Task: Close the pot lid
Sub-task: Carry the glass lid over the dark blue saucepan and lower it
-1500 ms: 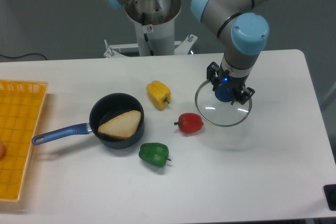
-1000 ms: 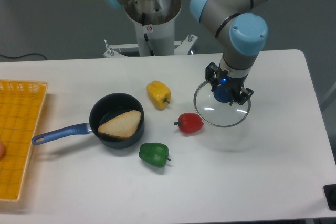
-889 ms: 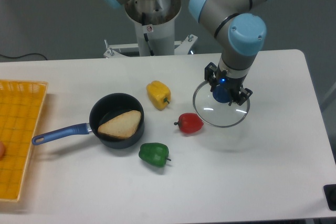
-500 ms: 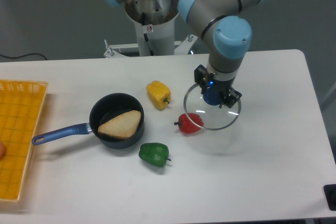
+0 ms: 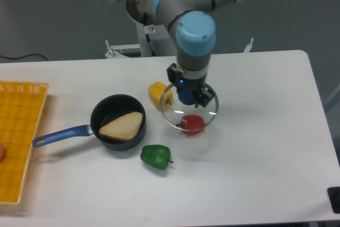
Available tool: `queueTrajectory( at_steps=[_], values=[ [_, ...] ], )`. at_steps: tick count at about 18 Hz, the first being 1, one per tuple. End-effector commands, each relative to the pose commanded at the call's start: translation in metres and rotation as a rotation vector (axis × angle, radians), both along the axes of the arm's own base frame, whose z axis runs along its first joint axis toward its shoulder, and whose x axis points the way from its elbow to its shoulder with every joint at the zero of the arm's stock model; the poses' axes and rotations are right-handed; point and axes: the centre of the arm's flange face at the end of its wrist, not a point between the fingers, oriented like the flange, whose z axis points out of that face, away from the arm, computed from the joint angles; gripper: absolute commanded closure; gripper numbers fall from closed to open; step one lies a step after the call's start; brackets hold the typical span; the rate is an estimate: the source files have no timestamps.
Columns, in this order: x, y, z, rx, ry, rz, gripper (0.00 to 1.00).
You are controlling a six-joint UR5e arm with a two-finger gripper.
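Note:
The dark navy pot (image 5: 118,122) sits left of centre on the white table, its blue handle (image 5: 59,135) pointing left, a slice of bread (image 5: 122,125) inside. My gripper (image 5: 187,92) is shut on the blue knob of the clear glass lid (image 5: 188,110), holding it in the air over the red pepper (image 5: 192,124), to the right of the pot.
A yellow pepper (image 5: 158,95) lies behind the lid's left edge. A green pepper (image 5: 155,156) lies in front of the pot. An orange basket (image 5: 17,141) stands at the table's left edge. The robot base (image 5: 154,19) rises at the back.
My gripper has carried the lid leftward from the right side of the table to above the red pepper. The pot and peppers have not moved.

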Motion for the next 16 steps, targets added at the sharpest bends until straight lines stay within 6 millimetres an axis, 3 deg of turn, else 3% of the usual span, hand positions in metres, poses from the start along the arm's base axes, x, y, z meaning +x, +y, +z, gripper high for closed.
queueTrajectory(
  at_steps=[5,10,16],
  values=[
    [0.033,0.023,-0.003,-0.001,0.002,0.008,0.4],
    [0.058,0.025,-0.022,-0.023,-0.024,0.005,0.4],
    [0.087,0.043,-0.025,-0.001,-0.001,0.031,0.4]
  ],
)
